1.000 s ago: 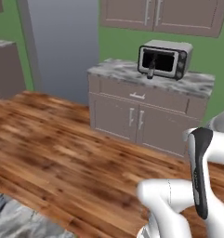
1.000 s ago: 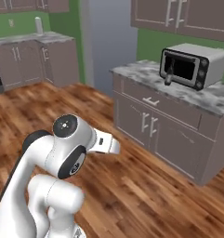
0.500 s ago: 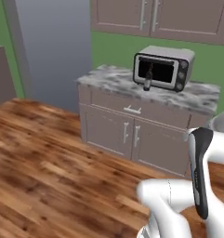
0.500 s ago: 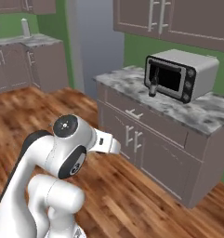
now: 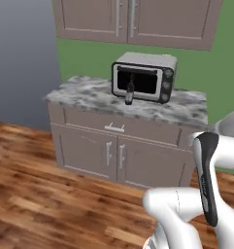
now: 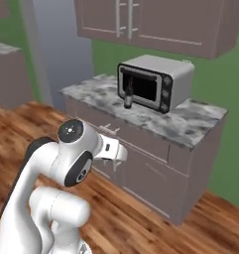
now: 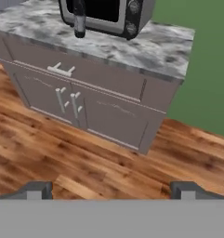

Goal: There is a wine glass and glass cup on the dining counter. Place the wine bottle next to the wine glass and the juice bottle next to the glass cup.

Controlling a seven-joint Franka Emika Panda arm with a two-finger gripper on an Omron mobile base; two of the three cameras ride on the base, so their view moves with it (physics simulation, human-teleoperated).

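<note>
Tool [image 7: 111,189] released, fingers spread wide, empty. Wine bottle [image 7: 79,19] stands upright on small marble worktop [image 7: 155,44], touching toaster oven [image 7: 114,14] front; well ahead of tool, up-left.

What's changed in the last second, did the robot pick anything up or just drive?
Just drove: the base closed in on the small marble counter, so it, the toaster oven and the wine bottle loom larger and more central. Nothing was grasped. The bottle stays in front of the oven; the gripper stays open and empty.
</note>
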